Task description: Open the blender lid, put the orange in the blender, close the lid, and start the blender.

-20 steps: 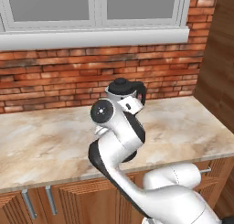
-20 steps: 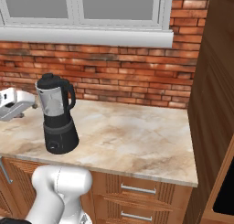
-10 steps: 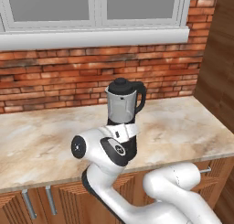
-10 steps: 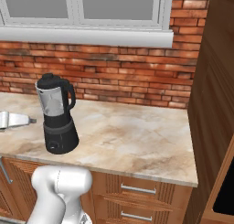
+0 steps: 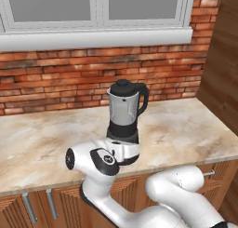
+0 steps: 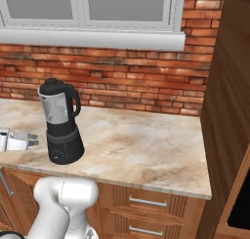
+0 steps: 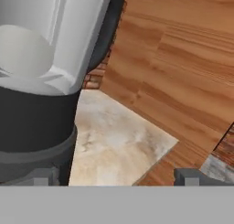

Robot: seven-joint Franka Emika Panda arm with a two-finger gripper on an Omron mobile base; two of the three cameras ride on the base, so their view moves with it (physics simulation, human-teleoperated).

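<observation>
The blender (image 5: 124, 114) stands on the marble counter (image 5: 186, 129), a black base under a clear jar with a black handle. The blender lid (image 5: 123, 86) sits shut on the jar's rim. My gripper (image 6: 33, 139) hovers low over the counter just left of the blender base (image 6: 63, 145), its fingers pointing at it and spread open around nothing. In the hand view the jar (image 7: 59, 35) and base (image 7: 32, 127) loom at the left, close to the left fingertip (image 7: 43, 177), with my gripper (image 7: 114, 178) open. The orange is out of view.
A brick wall (image 6: 127, 87) and a window sill (image 6: 93, 38) run behind the counter. A tall wooden cabinet side (image 6: 224, 106) closes off the right end. Bare counter (image 6: 146, 145) stretches right of the blender. Drawers (image 6: 146, 204) sit below the front edge.
My arm has folded downward, and the hand has dropped from jar height to the level of the blender base, a little closer to it. The blender has stayed put and the jaws remain open.
</observation>
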